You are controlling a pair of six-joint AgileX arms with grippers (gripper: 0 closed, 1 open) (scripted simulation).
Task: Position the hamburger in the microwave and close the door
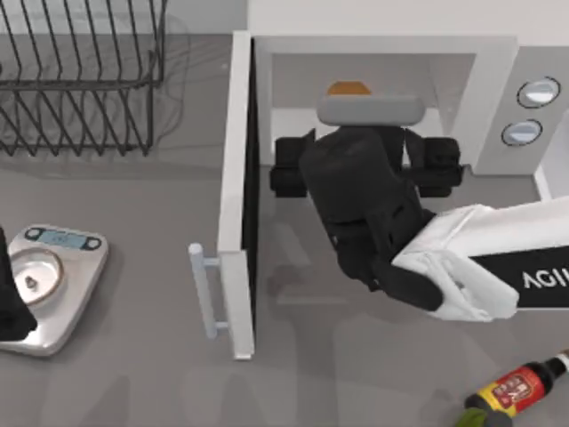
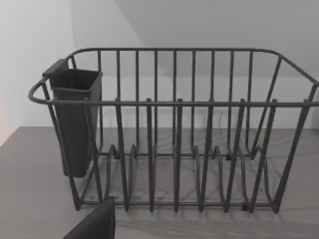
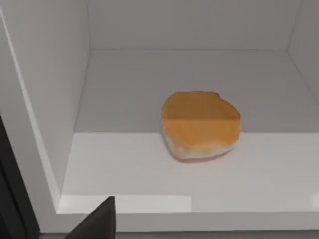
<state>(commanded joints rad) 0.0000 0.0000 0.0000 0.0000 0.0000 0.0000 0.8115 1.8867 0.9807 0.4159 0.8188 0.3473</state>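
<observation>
Right claw (image 1: 369, 111) sits at the microwave (image 1: 498, 62) mouth; whether it is open I cannot tell, but it holds nothing — the hamburger (image 3: 201, 124) rests free on the cavity floor, just ahead. By its look the bun is light, soft and easily squashed, so it needs no further grip. Next comes the door (image 1: 238, 191), standing wide open: stiff, best pushed on its flat face or bar handle (image 1: 205, 289). Left arm idles over the kitchen scale (image 1: 49, 285) on the counter (image 1: 133, 374).

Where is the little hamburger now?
The hamburger sits on the microwave floor inside the cavity, at the top view's upper middle, just beyond the right claw, with the door open.
</observation>
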